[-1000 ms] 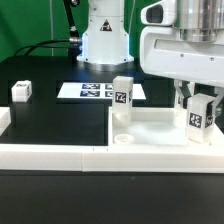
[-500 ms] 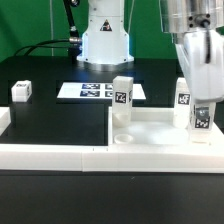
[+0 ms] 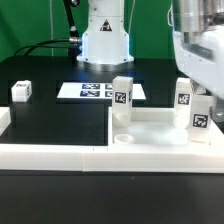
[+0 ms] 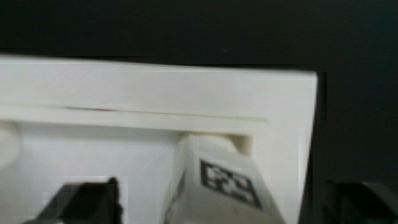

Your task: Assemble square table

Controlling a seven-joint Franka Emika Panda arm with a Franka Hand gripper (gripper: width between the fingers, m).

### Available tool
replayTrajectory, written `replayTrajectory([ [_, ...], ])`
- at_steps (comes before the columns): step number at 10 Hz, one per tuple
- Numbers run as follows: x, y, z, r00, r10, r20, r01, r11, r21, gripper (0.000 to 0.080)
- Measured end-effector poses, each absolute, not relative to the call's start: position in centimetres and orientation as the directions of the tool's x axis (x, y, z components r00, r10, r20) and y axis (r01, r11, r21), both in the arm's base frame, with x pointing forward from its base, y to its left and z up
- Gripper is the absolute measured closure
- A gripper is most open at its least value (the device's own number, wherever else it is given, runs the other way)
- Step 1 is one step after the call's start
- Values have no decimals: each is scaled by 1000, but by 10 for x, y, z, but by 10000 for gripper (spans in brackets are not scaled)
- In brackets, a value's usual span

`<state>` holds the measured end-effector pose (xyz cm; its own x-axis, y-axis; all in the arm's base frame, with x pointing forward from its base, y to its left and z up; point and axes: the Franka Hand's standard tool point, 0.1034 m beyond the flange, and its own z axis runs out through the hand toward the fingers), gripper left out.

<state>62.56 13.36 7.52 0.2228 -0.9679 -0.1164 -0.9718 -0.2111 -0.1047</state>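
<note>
A second ago the gripper (image 4: 217,203) clamped a leg; now we see its fingers (image 4: 84,202) spread clear on either side of that upright leg (image 3: 201,118), at three o'clock on the tabletop (image 3: 150,128) in the exterior view. We count one tabletop and four legs: this one, a second leg (image 3: 184,95) at its eleven o'clock, a third leg (image 3: 122,95) at the tabletop's ten o'clock corner, and a fourth leg (image 3: 21,92) apart at nine o'clock.

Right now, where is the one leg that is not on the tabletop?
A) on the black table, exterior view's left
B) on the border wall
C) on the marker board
A: that leg rests on the black table, to the exterior view's left of the marker board.
</note>
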Motion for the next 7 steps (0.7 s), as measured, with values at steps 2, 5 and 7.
replayTrajectory([
  [2, 626, 133, 75, 382, -920, -91, -920, -369, -129, 162],
  [5, 626, 132, 74, 553, -831, -64, -829, -541, -143, 151],
  [7, 633, 121, 76, 806, -592, 11, -586, -800, -128, 151],
])
